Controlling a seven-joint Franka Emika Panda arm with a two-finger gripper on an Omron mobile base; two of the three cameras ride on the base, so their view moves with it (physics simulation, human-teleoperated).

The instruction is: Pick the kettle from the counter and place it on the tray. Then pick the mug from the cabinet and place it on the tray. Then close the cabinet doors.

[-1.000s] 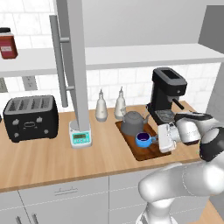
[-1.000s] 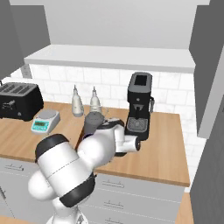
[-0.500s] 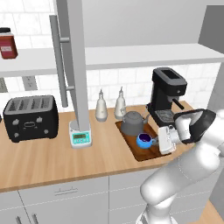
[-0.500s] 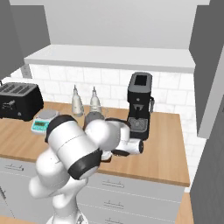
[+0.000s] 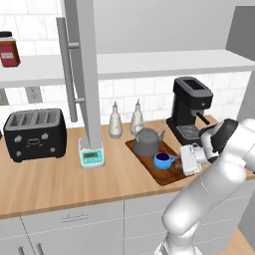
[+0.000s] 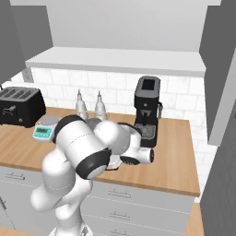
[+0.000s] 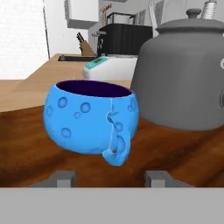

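The dark grey kettle (image 5: pixel 146 142) stands on the back half of the dark brown tray (image 5: pixel 149 168) on the wood counter (image 5: pixel 50 179). Just in front of it on the tray sits the blue mug (image 5: pixel 162 160), upright, handle toward my hand. My gripper (image 5: pixel 178 159) is level with the mug at its right, open. In the hand view the mug (image 7: pixel 87 118) is close ahead with its handle between my spread fingertips (image 7: pixel 65 177), which do not touch it; the kettle (image 7: pixel 183 74) stands behind on the tray (image 7: pixel 26 157). One grey cabinet door (image 5: pixel 87 74) hangs open over the counter.
A black coffee machine (image 5: pixel 191 109) stands right behind my hand. Two pale bottles (image 5: pixel 115 122) stand behind the kettle. A small scale (image 5: pixel 92 155) and a black toaster (image 5: pixel 35 134) are to the left. A red jar (image 5: pixel 9 50) sits on the white cabinet shelf (image 5: pixel 149 62).
The jaws have opened off the mug's handle, and the mug stays standing on the tray. The arm's elbow has swung higher and to the right.
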